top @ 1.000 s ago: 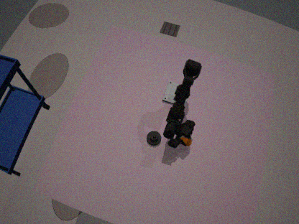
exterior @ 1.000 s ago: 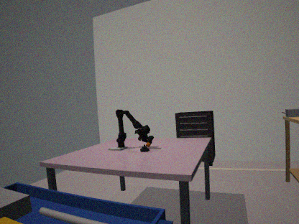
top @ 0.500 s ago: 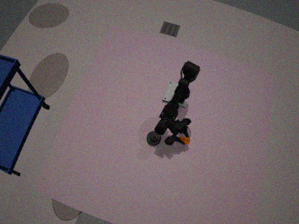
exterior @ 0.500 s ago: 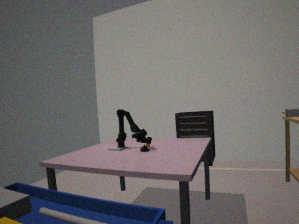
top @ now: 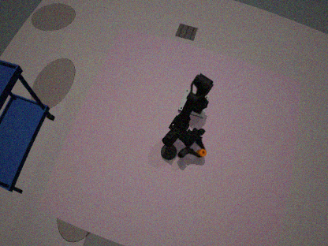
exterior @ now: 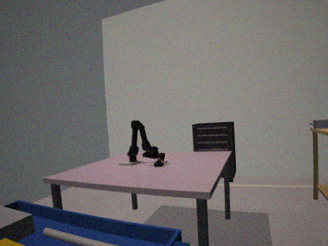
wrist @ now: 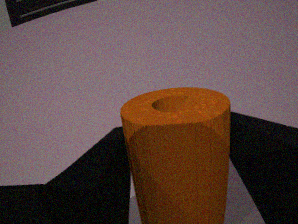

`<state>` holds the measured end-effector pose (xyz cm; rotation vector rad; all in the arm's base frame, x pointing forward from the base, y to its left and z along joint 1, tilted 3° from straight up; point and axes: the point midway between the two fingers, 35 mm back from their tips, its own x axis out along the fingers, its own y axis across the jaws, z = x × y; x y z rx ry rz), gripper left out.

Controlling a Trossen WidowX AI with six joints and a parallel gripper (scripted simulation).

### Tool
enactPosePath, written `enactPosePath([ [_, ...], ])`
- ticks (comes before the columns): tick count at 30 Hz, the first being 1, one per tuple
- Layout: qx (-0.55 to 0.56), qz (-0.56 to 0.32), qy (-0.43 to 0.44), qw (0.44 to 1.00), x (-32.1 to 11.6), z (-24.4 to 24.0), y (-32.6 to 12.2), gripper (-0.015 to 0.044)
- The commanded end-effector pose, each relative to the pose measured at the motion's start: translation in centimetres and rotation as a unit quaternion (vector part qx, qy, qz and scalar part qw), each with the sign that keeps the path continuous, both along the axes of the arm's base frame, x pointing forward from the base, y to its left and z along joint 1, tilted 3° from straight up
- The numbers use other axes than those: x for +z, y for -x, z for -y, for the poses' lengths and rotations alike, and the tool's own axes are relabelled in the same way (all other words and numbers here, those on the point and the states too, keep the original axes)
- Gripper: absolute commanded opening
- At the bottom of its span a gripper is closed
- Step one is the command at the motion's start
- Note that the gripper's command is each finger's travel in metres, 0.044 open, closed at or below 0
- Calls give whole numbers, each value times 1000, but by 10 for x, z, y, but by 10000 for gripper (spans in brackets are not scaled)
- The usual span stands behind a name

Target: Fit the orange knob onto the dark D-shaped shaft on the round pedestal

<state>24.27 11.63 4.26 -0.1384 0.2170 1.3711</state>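
The orange knob (top: 202,152) (wrist: 177,165) is held between the fingers of my gripper (top: 201,151) (wrist: 173,129), which is shut on it. A hole shows in the knob's end face in the wrist view, and that end also faces the top view. The round dark pedestal (top: 169,152) stands left of the knob in the top view, apart from it. In the exterior view the pedestal (exterior: 158,164) is small and dark, close to the gripper. The shaft cannot be made out against the pedestal, and its flat side is not visible. The pedestal does not show in the wrist view.
The arm's pale base plate (top: 184,103) lies behind the gripper on the pink table (top: 244,118) (exterior: 118,173). A blue cart (top: 20,134) stands off to the left in the top view. A black chair (exterior: 214,136) stands behind the table.
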Motion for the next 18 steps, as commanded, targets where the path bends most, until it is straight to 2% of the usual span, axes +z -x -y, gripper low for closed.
enactPosePath([
  [1, -2, 7, -36, 999, -3, 4, 1, 179],
  [7, -2, 3, -13, 1000, -1, 5, 1, 179],
  [10, -1, 2, -27, 1000, -2, 3, 2, 258],
  [18, -1, 2, -27, 1000, -2, 3, 2, 260],
])
